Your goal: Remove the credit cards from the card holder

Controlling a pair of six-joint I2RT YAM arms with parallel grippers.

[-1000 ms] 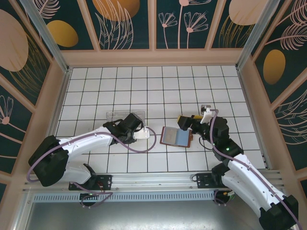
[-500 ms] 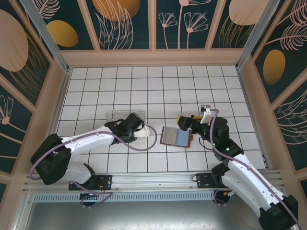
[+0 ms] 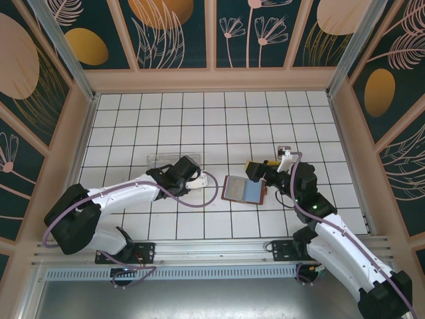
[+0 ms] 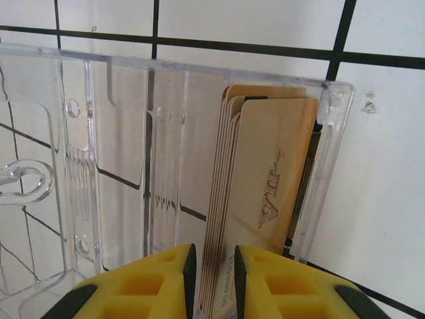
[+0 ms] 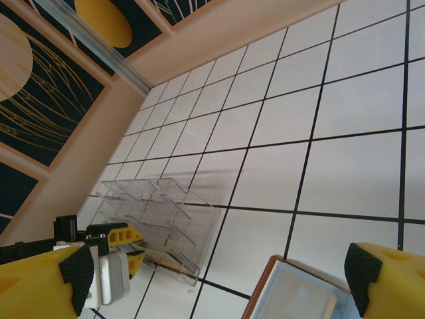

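counted, big to small: two arms, one clear plastic box (image 4: 133,153), one card holder (image 3: 244,189) lying open between the grippers with its blue-grey side up, one tight stack of tan cards (image 4: 265,193) standing in the box's rightmost slot, too packed to number. reaching to the box with the left arm (image 3: 126,196), left gripper (image 4: 212,256) part open at that stack. bending the right arm (image 3: 332,232) over the holder's far right edge, right gripper (image 3: 257,170) spread wide.

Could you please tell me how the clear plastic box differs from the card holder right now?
The clear box is see-through; the card holder is brown outside, blue-grey inside. The box holds a stack of tan cards, with the left gripper part open at it; the holder lies open flat. Both rest on the tiled table.
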